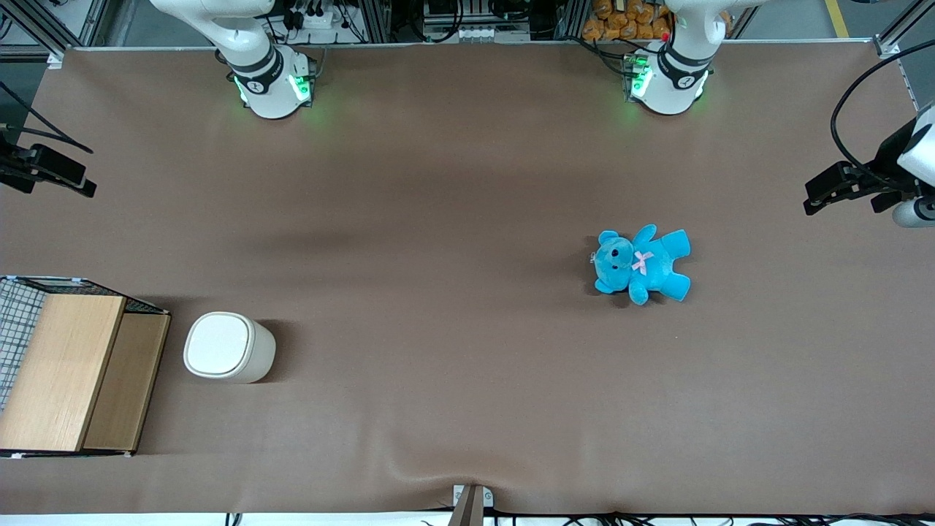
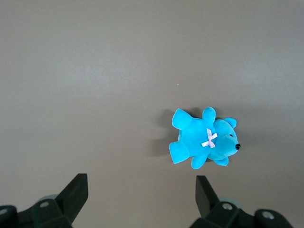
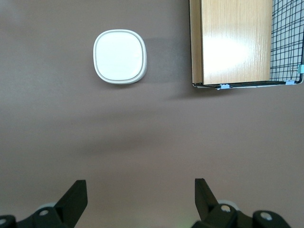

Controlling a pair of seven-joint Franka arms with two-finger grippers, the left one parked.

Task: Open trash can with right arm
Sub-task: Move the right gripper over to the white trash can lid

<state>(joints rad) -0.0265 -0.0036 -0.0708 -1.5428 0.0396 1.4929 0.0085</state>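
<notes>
Looking down from the right wrist camera, I see my gripper (image 3: 137, 199) hanging high above bare table (image 1: 453, 351), jaws spread wide and holding nothing. My target, the trash can (image 1: 229, 347), stands upright with its lid (image 3: 119, 56) still shut, just beside the wooden box (image 1: 69, 369) at the working arm's end. I judge plenty of open room to descend, except on the box side.

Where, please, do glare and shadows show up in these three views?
Right wrist view: a bright glare patch on the light wooden box top, and the open black gripper high over the brown table cover. Front view: the cream trash can casts a soft shadow. Left wrist view: the blue teddy bear casts one too.
</notes>
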